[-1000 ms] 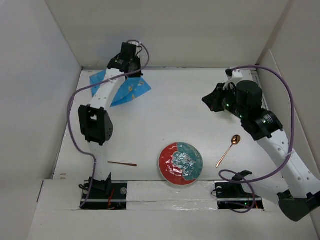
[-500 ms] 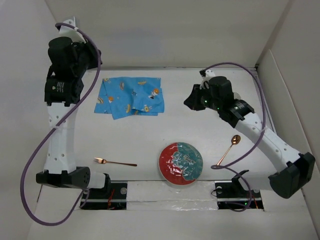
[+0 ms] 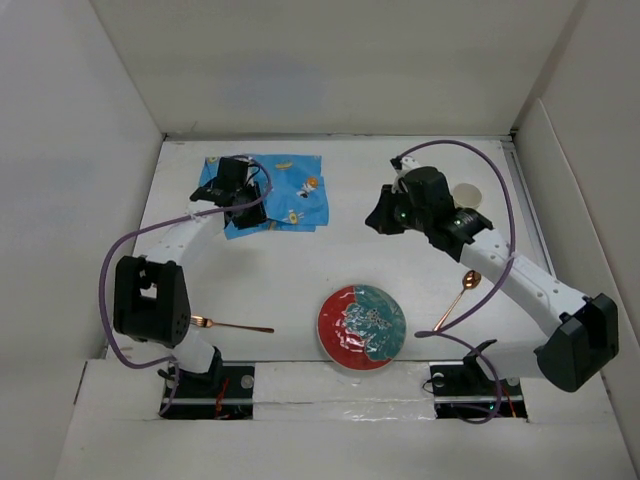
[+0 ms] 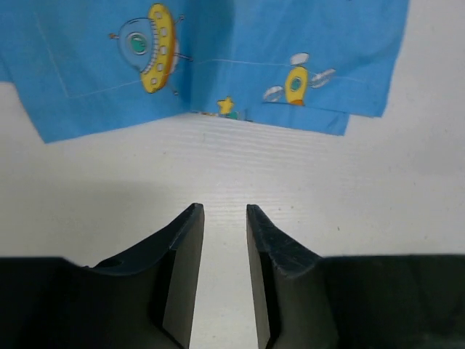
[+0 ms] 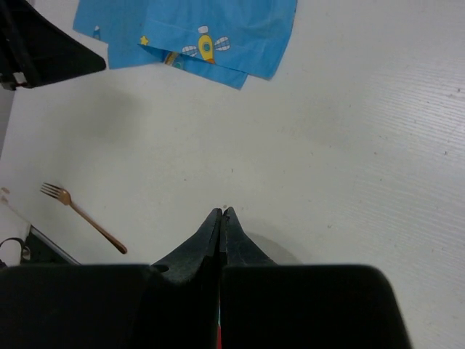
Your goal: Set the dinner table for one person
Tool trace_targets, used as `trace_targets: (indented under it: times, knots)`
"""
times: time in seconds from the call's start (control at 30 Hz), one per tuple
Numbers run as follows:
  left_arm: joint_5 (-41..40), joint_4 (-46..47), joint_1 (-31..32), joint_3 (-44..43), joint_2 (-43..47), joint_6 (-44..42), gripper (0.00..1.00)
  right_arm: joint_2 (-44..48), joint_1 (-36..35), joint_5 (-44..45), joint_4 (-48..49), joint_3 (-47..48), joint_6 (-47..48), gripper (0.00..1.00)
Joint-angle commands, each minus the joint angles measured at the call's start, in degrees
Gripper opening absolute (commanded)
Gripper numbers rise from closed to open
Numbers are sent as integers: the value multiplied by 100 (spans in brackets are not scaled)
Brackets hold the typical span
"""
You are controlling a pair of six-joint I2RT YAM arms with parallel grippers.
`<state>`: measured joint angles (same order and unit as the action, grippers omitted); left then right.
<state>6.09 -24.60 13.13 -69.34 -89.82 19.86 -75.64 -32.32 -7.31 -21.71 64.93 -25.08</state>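
The white dinner table (image 3: 300,260) carries a blue printed mat (image 3: 285,190) at the back left, partly folded along its near edge. A red and teal plate (image 3: 362,327) sits at the front middle. A copper fork (image 3: 230,325) lies to its left and a copper spoon (image 3: 457,298) to its right. My left gripper (image 3: 243,208) hangs low at the mat's near-left edge. In the left wrist view the left gripper (image 4: 224,211) is open by a narrow gap, empty, over bare table just short of the mat (image 4: 218,51). My right gripper (image 5: 223,212) is shut and empty above bare table, right of the mat (image 5: 196,29).
White walls (image 3: 90,150) box the table in on the left, back and right. The right wrist view shows the fork (image 5: 80,216) at left and part of the left arm (image 5: 36,43) in the top-left corner. The right arm's purple cable (image 3: 500,190) loops over the table's right side.
The left arm swung down from high at the left wall to the mat's near edge, and its jaws opened a little. The right gripper stayed shut and shifted slightly nearer.
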Motion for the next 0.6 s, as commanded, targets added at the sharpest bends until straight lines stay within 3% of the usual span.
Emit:
trace_targets:
  times: [0.0, 0.03, 0.1, 0.27, 0.57]
  knots:
    - [-556, 921, -309, 411, 518, 903, 28, 84, -82, 2, 273, 29, 65, 0]
    - [-556, 1026, -424, 639, 536, 1010, 36, 49, -82, -16, 238, 38, 73, 0]
    - [-826, 1211, -600, 764, 483, 1212, 38, 58, -135, 1, 185, 20, 91, 0]
    - [-653, 1431, -1267, 844, 45, 1582, 34, 189, -187, 19, 159, -155, 100, 0]
    - [-512, 1510, -2437, 509, -914, 2022, 36, -170, -573, -25, 387, 2, 47, 0]
